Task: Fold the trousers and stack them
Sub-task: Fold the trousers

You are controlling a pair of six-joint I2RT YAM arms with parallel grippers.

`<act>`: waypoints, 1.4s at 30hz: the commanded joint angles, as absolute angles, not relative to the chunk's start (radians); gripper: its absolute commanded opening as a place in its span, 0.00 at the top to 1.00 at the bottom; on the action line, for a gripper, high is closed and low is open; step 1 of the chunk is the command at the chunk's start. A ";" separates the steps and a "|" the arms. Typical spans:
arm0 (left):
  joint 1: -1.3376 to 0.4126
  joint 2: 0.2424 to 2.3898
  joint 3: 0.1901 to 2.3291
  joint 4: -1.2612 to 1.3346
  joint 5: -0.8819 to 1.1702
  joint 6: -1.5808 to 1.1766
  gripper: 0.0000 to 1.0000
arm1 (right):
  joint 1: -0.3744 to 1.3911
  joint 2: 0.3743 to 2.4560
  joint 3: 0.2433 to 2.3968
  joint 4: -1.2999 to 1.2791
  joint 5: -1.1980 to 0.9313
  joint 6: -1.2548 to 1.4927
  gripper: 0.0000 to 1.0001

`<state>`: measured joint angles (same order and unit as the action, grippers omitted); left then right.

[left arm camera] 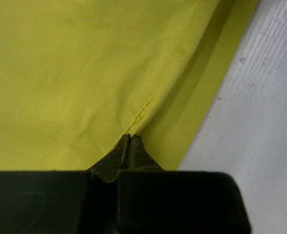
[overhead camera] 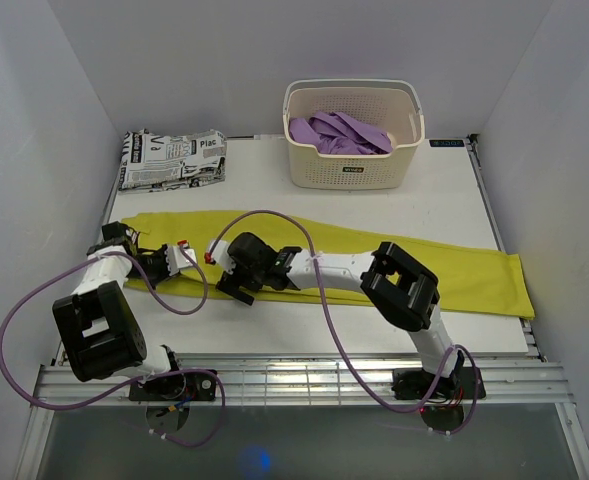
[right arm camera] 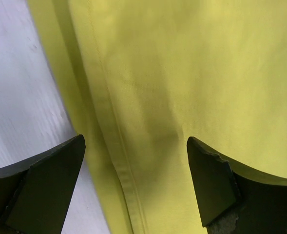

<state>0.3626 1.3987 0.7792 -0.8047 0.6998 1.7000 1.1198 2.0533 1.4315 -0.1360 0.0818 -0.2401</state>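
The long yellow trousers (overhead camera: 424, 265) lie flat across the table from the left side to the right edge. At their near left edge, my left gripper (overhead camera: 186, 258) is shut on the trousers. In the left wrist view its jaws (left arm camera: 128, 139) meet on a stitched fold of the yellow cloth (left arm camera: 60, 73). Just to its right my right gripper (overhead camera: 222, 272) hovers open over the same near edge. In the right wrist view its dark fingers (right arm camera: 60, 165) stand wide apart over a seam of the trousers (right arm camera: 182, 58), holding nothing.
A white basket (overhead camera: 352, 170) holding a purple garment (overhead camera: 339, 130) stands at the back centre. A folded newspaper-print garment (overhead camera: 171, 158) lies at the back left. A strip of bare white table (overhead camera: 274, 330) runs between the trousers and the arm bases. Purple cables loop over both arms.
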 commanded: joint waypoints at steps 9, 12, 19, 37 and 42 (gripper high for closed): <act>0.357 1.376 0.828 -0.831 0.773 1.683 1.00 | 1.161 2.227 1.638 -0.034 0.162 -0.198 0.10; 0.357 1.368 0.841 -0.863 0.784 1.692 1.00 | 1.160 2.272 1.689 -0.044 0.221 -0.187 0.10; 0.357 1.319 0.877 -0.982 0.784 1.741 1.00 | 1.160 2.275 1.689 -0.037 0.284 -0.150 0.10; 0.387 1.304 0.959 -1.164 0.733 1.779 1.00 | 1.183 2.164 1.534 0.038 0.339 -0.161 0.10; 0.387 1.310 0.864 -1.166 0.690 1.829 1.00 | 1.183 2.152 1.523 0.044 0.344 -0.152 0.10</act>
<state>0.3779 1.3117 0.9131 -1.1095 0.6949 1.7802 1.1805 2.1960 1.5417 0.0334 0.3122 -0.1551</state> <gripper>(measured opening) 0.023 0.901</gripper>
